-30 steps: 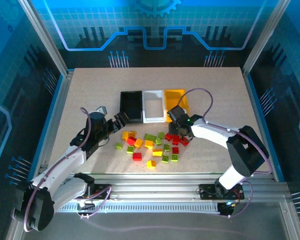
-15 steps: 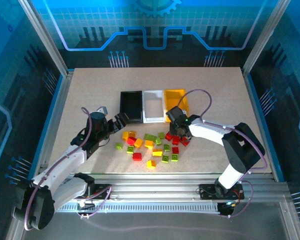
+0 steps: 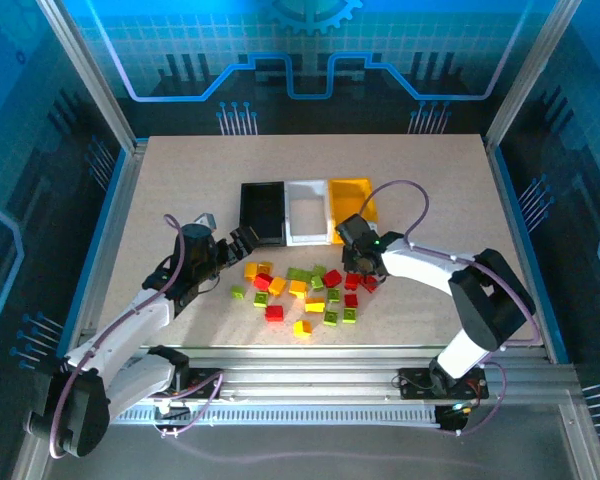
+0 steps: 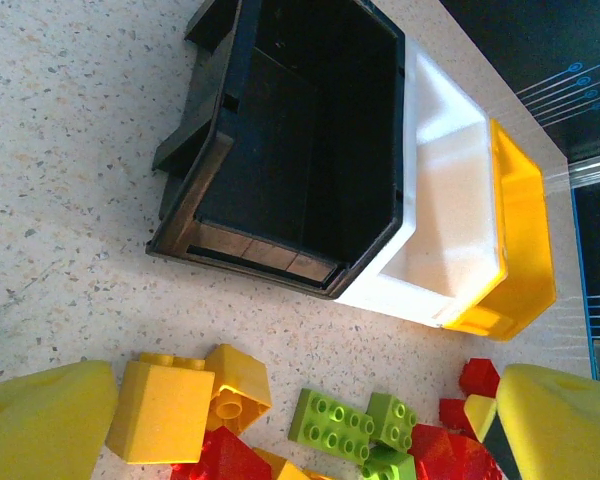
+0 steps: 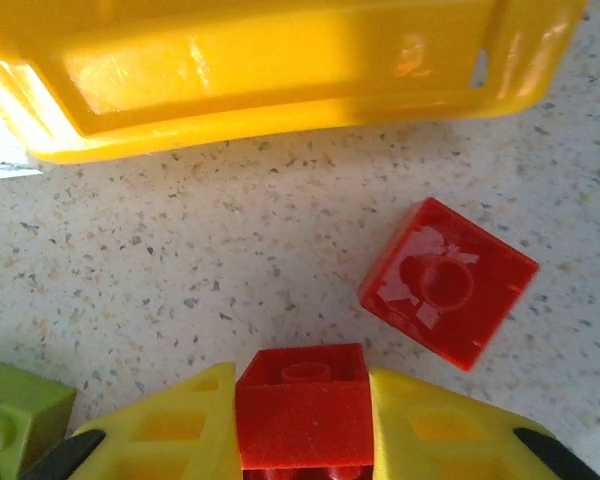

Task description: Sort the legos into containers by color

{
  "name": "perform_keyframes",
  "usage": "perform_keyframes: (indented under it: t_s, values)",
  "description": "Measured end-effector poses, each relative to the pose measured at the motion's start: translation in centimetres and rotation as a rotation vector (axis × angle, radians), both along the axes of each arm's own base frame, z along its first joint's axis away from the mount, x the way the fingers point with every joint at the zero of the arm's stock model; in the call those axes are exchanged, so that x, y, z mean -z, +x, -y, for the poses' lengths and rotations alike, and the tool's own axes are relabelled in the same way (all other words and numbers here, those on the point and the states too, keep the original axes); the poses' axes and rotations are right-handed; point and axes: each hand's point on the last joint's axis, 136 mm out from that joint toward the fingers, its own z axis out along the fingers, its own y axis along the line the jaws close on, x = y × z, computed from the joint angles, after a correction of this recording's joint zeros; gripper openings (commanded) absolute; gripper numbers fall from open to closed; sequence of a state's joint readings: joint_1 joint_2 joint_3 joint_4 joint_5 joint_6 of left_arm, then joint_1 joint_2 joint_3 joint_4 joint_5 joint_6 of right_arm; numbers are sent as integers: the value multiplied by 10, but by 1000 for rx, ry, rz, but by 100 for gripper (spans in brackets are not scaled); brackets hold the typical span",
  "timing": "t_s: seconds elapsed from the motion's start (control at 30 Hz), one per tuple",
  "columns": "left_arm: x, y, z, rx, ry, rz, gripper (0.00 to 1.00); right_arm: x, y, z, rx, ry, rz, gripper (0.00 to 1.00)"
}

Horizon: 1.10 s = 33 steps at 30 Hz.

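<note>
**Mia:** Where is the left arm?

**Sam:** It starts at the near left edge of the speckled beige table [image 3: 180,190]. It bends up and leans in toward the middle. The left gripper [image 3: 242,243] is raised above the table, just beside the left end of the pile of little red, yellow-orange and lime green plastic bricks [image 3: 300,288].

**Mia:** Is it holding one?

**Sam:** No. Its two yellow fingers [image 4: 40,420] are spread wide apart and pinch nothing.

**Mia:** And the right arm?

**Sam:** It stands up from the near right side and bends at the elbow. Its long part reaches left across the table. The right gripper [image 5: 302,400] points down at the right end of the pile.

**Mia:** What is in it?

**Sam:** A small red square plastic brick [image 5: 300,385]. The fingers squeeze it from both sides. I cannot tell if it is off the table.

**Mia:** What is close to it?

**Sam:** A second red brick [image 5: 448,283] lies flat near it. A green brick [image 5: 5,420] sits on the other side.

**Mia:** What is behind the pile?

**Sam:** Three bins in a row, side against side. The black open rectangular plastic bin [image 3: 262,213] is on the left. The white bin [image 3: 308,212] is in the middle, and the yellow bin [image 3: 352,195] is on the right. The yellow bin is just behind the right gripper. The pile lies on the table in front of the bins.
</note>
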<state>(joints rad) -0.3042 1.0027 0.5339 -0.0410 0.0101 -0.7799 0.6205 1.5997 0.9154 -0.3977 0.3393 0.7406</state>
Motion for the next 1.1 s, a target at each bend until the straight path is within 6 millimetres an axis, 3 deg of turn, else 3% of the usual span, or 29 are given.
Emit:
perform_keyframes:
  t_s: [0.1, 0.23, 0.37, 0.43, 0.53, 0.63, 0.77, 0.93, 1.1]
  values:
    - [0, -1, 1, 6, -3, -3, 99, -19, 0, 1, -6, 20, 37, 31]
    - [0, -1, 1, 7, -2, -4, 99, -60, 9, -3, -20, 59, 117, 32]
    - [2, -2, 1, 8, 1, -15, 99, -99, 44, -9, -4, 82, 204, 32]
    - [5, -6, 3, 15, 6, -30, 99, -108, 66, -9, 16, 80, 228, 33]
    - [10, -11, 3, 21, 14, -57, 99, -103, 100, -8, 47, 64, 226, 33]
    - [17, -18, 2, 23, 27, -98, 97, -82, 127, -4, 66, 32, 191, 38]
    - [27, -29, -5, 10, 61, -161, 94, -61, 149, -4, 55, 0, 147, 66]
    - [40, -43, -16, -16, 115, -227, 84, -70, 153, -10, 25, 10, 163, 71]
    - [55, -59, -16, 0, 183, -298, 78, -94, 138, -11, 9, 40, 208, 71]
